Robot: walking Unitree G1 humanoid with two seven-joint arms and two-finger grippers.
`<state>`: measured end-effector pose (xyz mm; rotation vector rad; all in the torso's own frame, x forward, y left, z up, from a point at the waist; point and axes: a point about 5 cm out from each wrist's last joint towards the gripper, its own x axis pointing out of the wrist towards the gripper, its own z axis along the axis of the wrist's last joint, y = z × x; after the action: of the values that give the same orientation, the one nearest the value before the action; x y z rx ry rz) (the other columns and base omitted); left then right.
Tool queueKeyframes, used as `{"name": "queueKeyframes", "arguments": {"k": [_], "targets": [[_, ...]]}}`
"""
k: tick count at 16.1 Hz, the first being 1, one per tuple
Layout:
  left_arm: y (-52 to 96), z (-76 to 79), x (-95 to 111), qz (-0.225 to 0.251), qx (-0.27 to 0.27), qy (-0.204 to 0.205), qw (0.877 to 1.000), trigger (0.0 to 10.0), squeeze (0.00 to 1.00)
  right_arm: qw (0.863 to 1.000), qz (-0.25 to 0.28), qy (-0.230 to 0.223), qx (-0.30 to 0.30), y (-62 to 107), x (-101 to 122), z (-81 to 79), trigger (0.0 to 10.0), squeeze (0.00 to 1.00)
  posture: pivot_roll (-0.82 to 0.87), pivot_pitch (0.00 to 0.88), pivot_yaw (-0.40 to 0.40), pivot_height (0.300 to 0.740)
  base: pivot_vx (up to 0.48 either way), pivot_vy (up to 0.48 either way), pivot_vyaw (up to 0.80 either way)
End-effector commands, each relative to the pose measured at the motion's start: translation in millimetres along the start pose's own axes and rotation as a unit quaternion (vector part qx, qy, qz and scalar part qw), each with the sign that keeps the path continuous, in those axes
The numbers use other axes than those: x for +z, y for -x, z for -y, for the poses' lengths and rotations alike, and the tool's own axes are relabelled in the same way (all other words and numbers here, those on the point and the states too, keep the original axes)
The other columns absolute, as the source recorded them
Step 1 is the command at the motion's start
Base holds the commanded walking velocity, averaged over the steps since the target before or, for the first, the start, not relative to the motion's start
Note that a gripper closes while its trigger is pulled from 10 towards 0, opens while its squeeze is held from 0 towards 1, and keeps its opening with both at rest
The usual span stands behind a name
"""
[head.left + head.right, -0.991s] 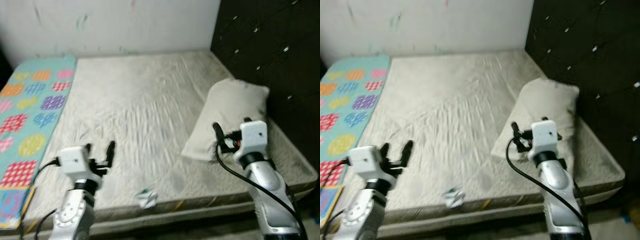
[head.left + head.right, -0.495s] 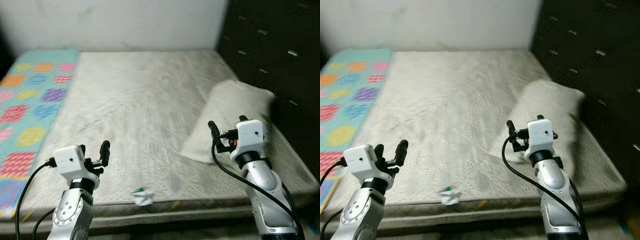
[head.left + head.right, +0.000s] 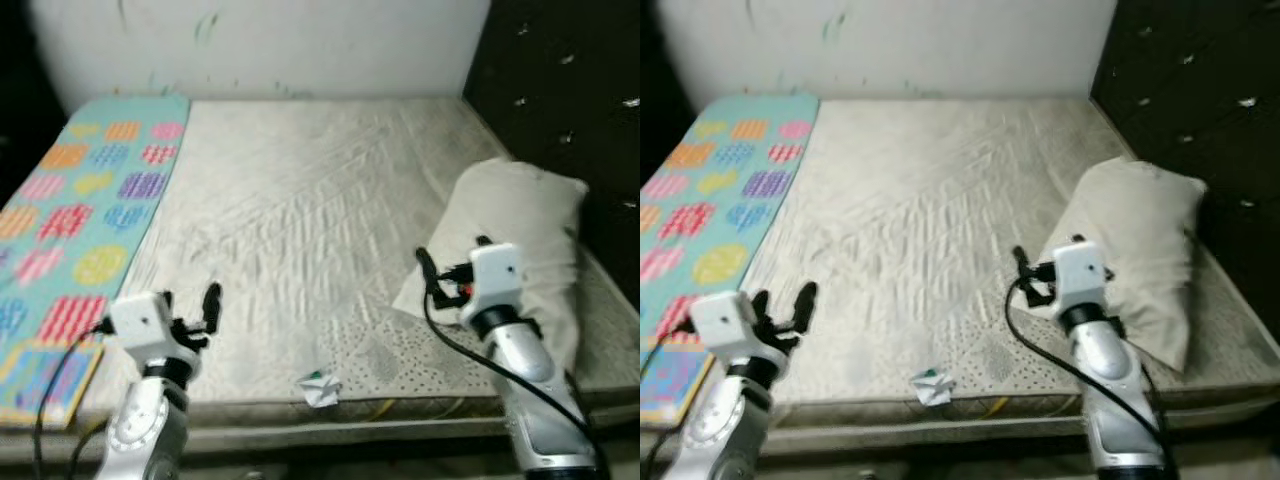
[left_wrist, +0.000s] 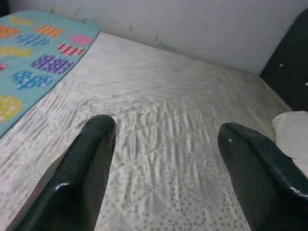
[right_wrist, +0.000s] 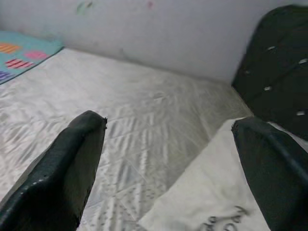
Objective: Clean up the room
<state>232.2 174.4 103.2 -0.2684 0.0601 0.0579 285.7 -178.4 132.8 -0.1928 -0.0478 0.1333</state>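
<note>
- Looking through the left eye view, we see a bare grey mattress (image 3: 300, 210) across the middle of the frame, with a crumpled bit of white paper (image 3: 320, 387) on its near edge at lower centre. A pale pillow (image 3: 520, 240) lies at right against a dark tufted headboard (image 3: 570, 90), and a colourful patterned mat (image 3: 90, 200) runs down the left side. Our left gripper (image 3: 190, 306) hovers at lower left with its fingers spread, well apart from the paper; our right gripper (image 3: 452, 258) hovers at right centre just before the pillow, fingers also apart.
- Turning to the right eye view, we find the same scene: the paper (image 3: 933, 385) sits at lower centre between our two arms, touched by neither.
- From the left wrist view, our two black fingers (image 4: 86, 168) stand wide apart over the mattress, holding nothing, with the mat at upper left.
- From the right wrist view, our fingers (image 5: 62, 173) are likewise spread and empty, with the pillow's corner (image 5: 211, 202) at lower right.
</note>
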Motion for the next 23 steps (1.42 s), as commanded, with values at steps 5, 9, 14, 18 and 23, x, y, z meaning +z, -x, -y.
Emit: {"name": "queueKeyframes", "arguments": {"k": [5, 9, 14, 18, 23], "targets": [[-0.3, -5.2, 3.0, 0.006, 0.004, -0.017, 1.0, 10.0, 0.0, 1.0, 0.018, -0.008, 0.008, -3.1, 6.5, -6.0, 10.0, 0.0, -0.01, 0.039, -0.021, 0.74, 0.0, 0.0, 0.0], [0.2, -5.7, 2.1, 0.003, 0.006, -0.019, 1.0, 10.0, 0.0, 1.0, 0.021, 0.001, 0.012, -4.4, 7.1, -8.2, 10.0, 0.0, 0.0, 0.035, -0.02, 0.74, 0.0, 0.0, 0.55], [-1.2, -6.4, 1.1, -0.002, 0.006, -0.02, 1.0, 10.0, 0.0, 1.0, 0.016, -0.01, -0.003, -2.2, 5.3, -5.6, 10.0, 0.0, -0.01, 0.046, -0.017, 0.74, 0.0, 0.0, 0.48], [-0.3, -6.2, 1.1, -0.004, 0.006, -0.02, 1.0, 10.0, 0.0, 1.0, 0.0, -0.017, -0.022, -0.1, -0.1, 0.6, 10.0, 0.0, -0.01, 0.057, -0.015, 0.74, 0.0, 0.0, 0.0], [1.5, -7.9, 0.8, -0.007, 0.011, -0.022, 1.0, 10.0, 0.0, 1.0, -0.008, -0.022, -0.009, 3.0, -3.7, -7.7, 10.0, 0.0, 0.0, 0.071, -0.016, 0.74, 0.0, 0.0, 0.0]]}}
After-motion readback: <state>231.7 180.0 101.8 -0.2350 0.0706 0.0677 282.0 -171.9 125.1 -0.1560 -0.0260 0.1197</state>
